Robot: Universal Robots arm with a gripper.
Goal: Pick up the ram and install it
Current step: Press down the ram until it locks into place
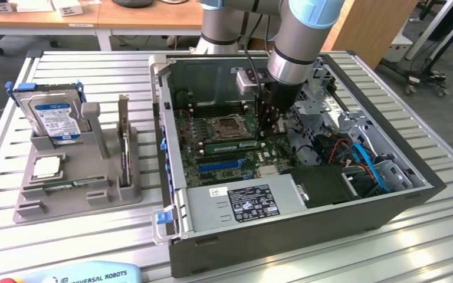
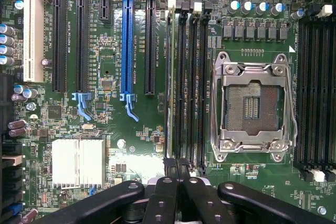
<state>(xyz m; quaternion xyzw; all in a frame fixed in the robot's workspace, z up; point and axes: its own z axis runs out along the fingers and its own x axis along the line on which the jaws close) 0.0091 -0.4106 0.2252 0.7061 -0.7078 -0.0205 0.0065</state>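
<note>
The ram [image 2: 169,82] stands edge-on in the outermost of the black memory slots beside the empty processor socket [image 2: 253,106]. In the exterior view the ram [image 1: 233,143] is a thin green strip on the motherboard inside the open computer case [image 1: 384,206]. My gripper [image 2: 177,169] is shut, its black fingers [image 2: 167,192] pressed together directly over one end of the ram's slot. I cannot tell whether the fingers touch the stick. In the exterior view my gripper [image 1: 276,131] reaches straight down into the case, just to the right of the socket.
A grey fixture [image 1: 132,188] at the exterior view's left holds a hard drive [image 1: 52,115], a square silver chip [image 1: 47,167] and a green stick lying flat [image 1: 57,186]. A power supply [image 1: 246,203], cables and drive bays crowd the case. Desks stand behind.
</note>
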